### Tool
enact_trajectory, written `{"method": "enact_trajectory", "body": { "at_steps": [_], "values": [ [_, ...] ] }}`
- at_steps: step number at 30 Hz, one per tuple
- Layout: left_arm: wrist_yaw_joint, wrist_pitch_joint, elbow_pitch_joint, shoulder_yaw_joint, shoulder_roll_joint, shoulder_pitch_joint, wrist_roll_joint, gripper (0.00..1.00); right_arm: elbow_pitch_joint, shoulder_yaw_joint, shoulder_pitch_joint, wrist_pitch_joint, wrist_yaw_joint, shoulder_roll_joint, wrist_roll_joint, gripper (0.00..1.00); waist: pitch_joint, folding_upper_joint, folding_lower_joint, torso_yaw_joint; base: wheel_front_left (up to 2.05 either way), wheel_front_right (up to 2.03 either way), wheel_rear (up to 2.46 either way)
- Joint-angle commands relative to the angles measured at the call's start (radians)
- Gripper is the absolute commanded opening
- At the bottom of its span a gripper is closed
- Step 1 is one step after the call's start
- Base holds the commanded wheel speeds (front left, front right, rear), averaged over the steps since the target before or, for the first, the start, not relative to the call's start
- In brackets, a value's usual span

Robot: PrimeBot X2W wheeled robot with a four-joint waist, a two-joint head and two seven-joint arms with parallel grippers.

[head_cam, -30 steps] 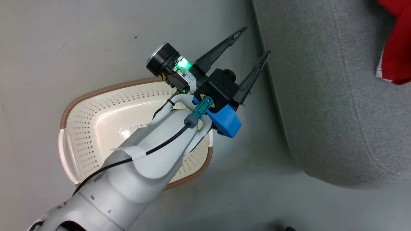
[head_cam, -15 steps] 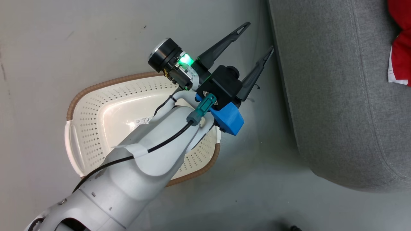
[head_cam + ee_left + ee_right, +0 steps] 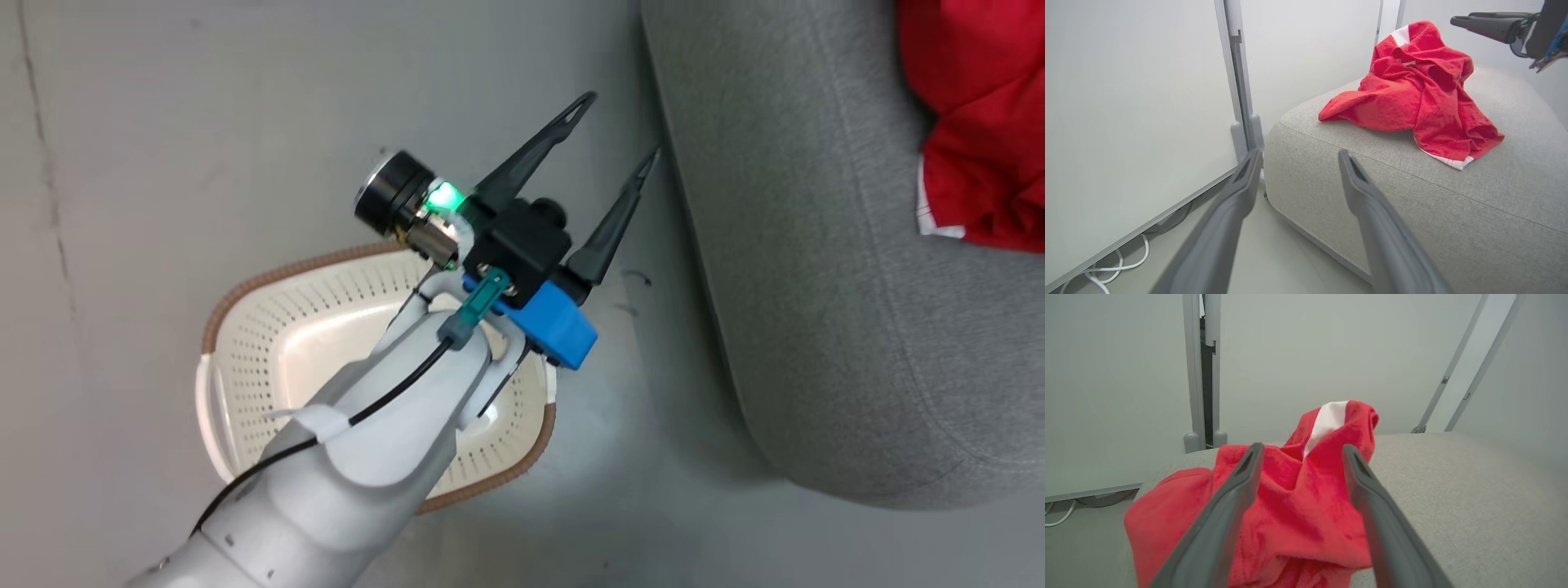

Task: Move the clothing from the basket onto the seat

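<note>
**Clothing (image 3: 1412, 94) heaped on seat (image 3: 1453, 212), both tools parted**

We see the clothing crumpled rather than laid flat. In the left wrist view its longer spread runs across the cushion, from a flat red tongue at the left to a white-edged hem at the lower right. A fold with a white stripe stands up at the back. Whether it is one garment or two, we cannot tell.

The basket (image 3: 253, 351) sits on the floor (image 3: 245, 122) near the seat. What we see of its inside is bare cream plastic; the left forearm (image 3: 375, 441) covers the rest.

The left tool (image 3: 618, 129) hangs over the floor between basket and seat. Its fingers are spread and point toward the seat's edge, well apart from the clothing. The right tool (image 3: 1302, 447) is over the seat, fingers also spread. The heap lies straight ahead of it and lower. In the left wrist view this tool sits off beside the striped fold, not touching it.
</note>
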Motion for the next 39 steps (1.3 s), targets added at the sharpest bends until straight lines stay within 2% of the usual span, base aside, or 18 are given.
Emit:
{"method": "enact_trajectory", "body": {
  "at_steps": [1,9,14,21,27,39],
  "values": [
    [0.006,-0.004,-0.011,0.015,0.008,0.026,-0.006,1.00,-0.032,0.006,0.036,0.000,0.000,0.012,-0.009,1.00,-0.063,0.0000,0.0000,0.007,0.00,0.00,0.00],
    [0.034,-0.004,-0.080,0.141,0.033,0.191,-0.021,1.00,-0.223,0.105,0.223,0.001,0.000,0.083,0.003,1.00,-0.223,0.0000,0.0000,0.051,0.00,0.00,0.00],
    [0.049,-0.004,-0.124,0.242,0.048,0.308,-0.019,1.00,-0.294,0.176,0.319,0.001,0.000,0.126,0.015,1.00,-0.306,0.0000,0.0000,0.084,0.00,0.00,0.00],
    [0.052,-0.004,-0.171,0.387,0.061,0.470,0.001,1.00,-0.336,0.243,0.425,0.001,0.000,0.164,0.026,1.00,-0.407,0.0000,0.0000,0.132,0.00,0.00,0.00],
    [0.044,-0.004,-0.205,0.498,0.060,0.588,0.030,1.00,-0.372,0.257,0.521,0.001,0.000,0.205,0.012,1.00,-0.478,0.0000,0.0000,0.167,0.00,0.00,0.00],
    [0.008,-0.004,-0.249,0.620,0.030,0.731,0.083,1.00,-0.406,0.309,0.680,0.001,0.000,0.278,0.007,1.00,-0.553,0.0000,0.0000,0.207,0.00,0.00,0.00]
  ]
}}
